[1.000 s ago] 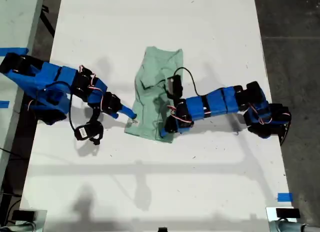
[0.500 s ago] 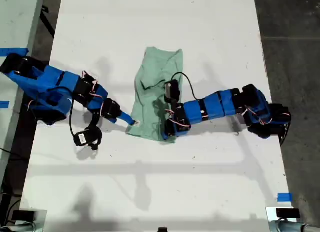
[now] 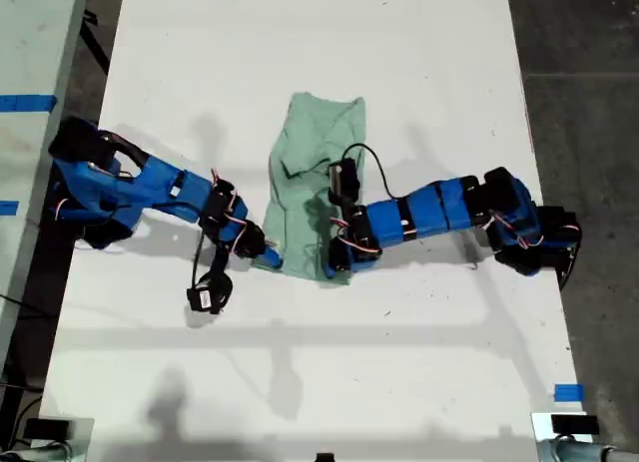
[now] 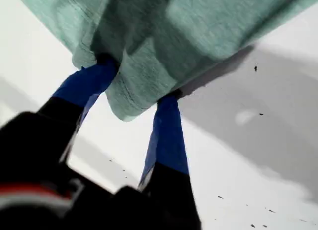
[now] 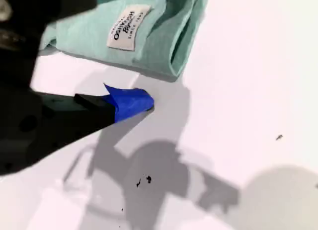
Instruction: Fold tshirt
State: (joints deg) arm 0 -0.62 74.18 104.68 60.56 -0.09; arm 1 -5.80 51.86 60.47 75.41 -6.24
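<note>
The tshirt lies bunched in a long strip at the middle of the white table. My first gripper sits at the strip's near end, on the exterior view's right side, its two blue fingers spread with cloth draped over and between them. My second gripper reaches the same end from the exterior view's left; one blue finger rests on the table just beside the cloth, the other above it. Only the second wrist view shows the white tag with printed lettering
</note>
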